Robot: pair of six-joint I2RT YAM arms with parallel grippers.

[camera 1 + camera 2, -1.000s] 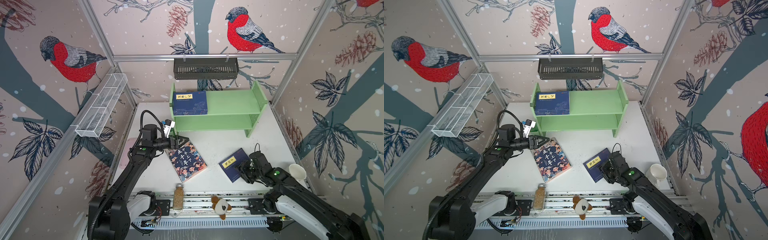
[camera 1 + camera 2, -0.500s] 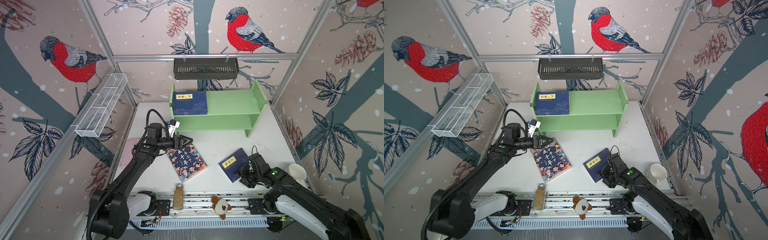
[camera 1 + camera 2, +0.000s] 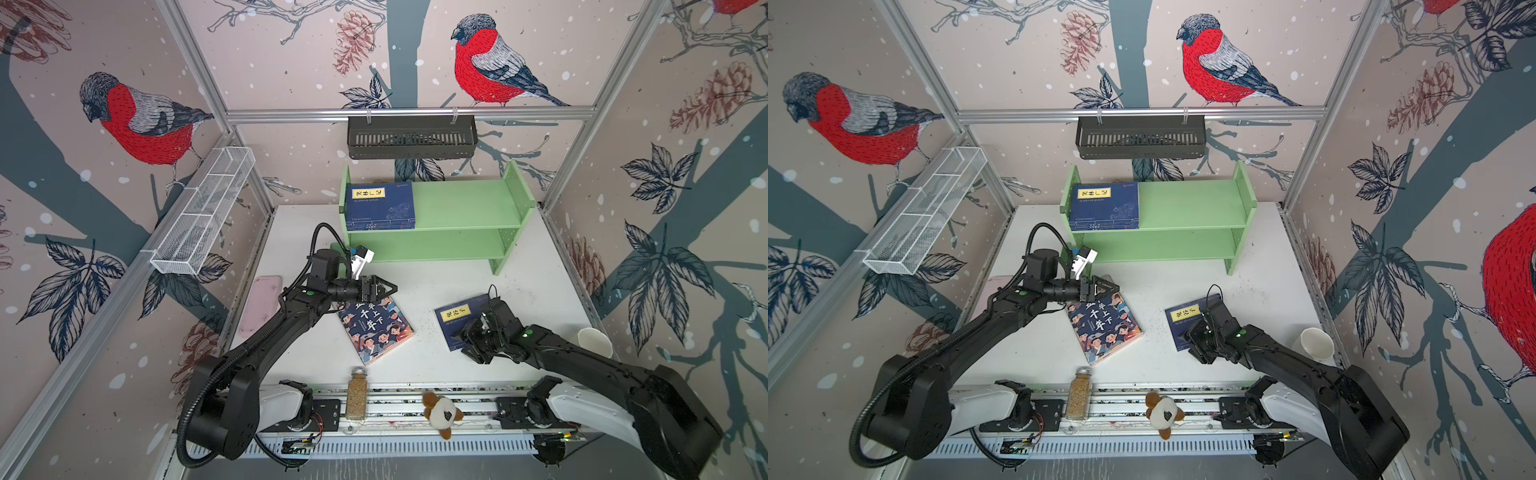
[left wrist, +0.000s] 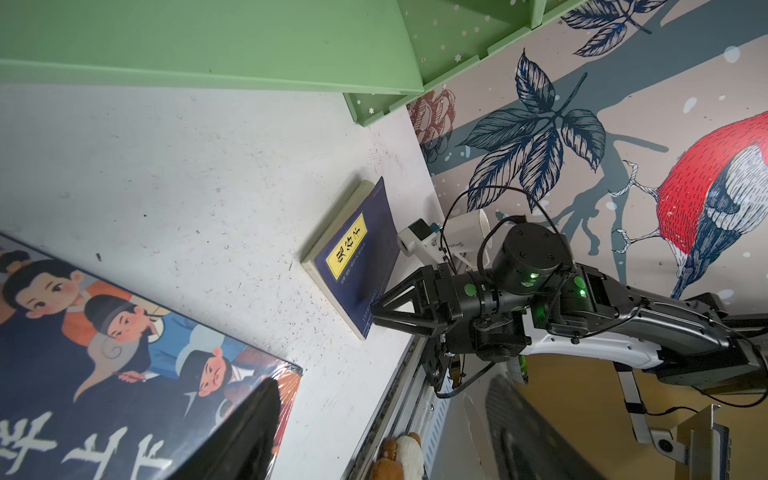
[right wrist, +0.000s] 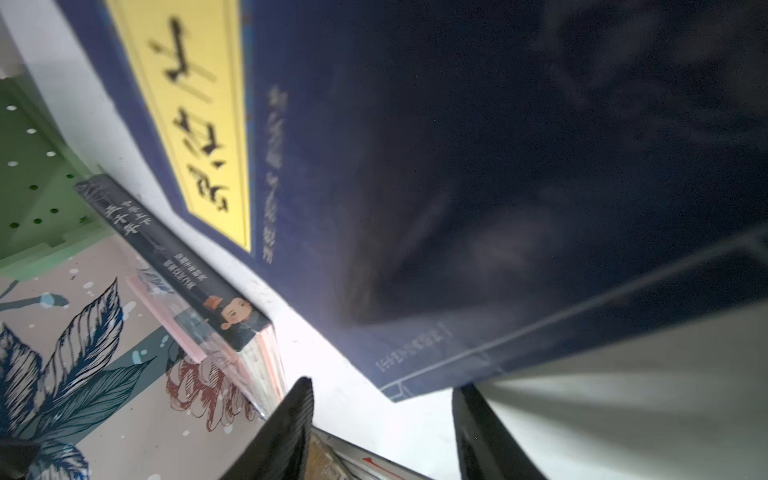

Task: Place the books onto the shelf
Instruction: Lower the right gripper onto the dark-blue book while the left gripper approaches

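Left end effector (image 3: pixel 384 288), advanced and open, over cartoon book's (image 3: pixel 376 328) far corner; right end effector (image 4: pixel 376 312), jaws parted, at navy book's (image 3: pixel 455 318) near-left corner, grasp indeterminate.

A large cartoon book (image 3: pixel 376 328) lying on the table shows big white Chinese characters on its cover, reading 上下五千年 in a top view. A navy book (image 3: pixel 457 318) lying near it carries a yellow label with three black characters, seemingly 鬼谷子. On the green shelf (image 3: pixel 465 203), the top navy book of a stack (image 3: pixel 380 203) bears a yellow label with four characters, too small to read with certainty. Smaller print on the covers is illegible.
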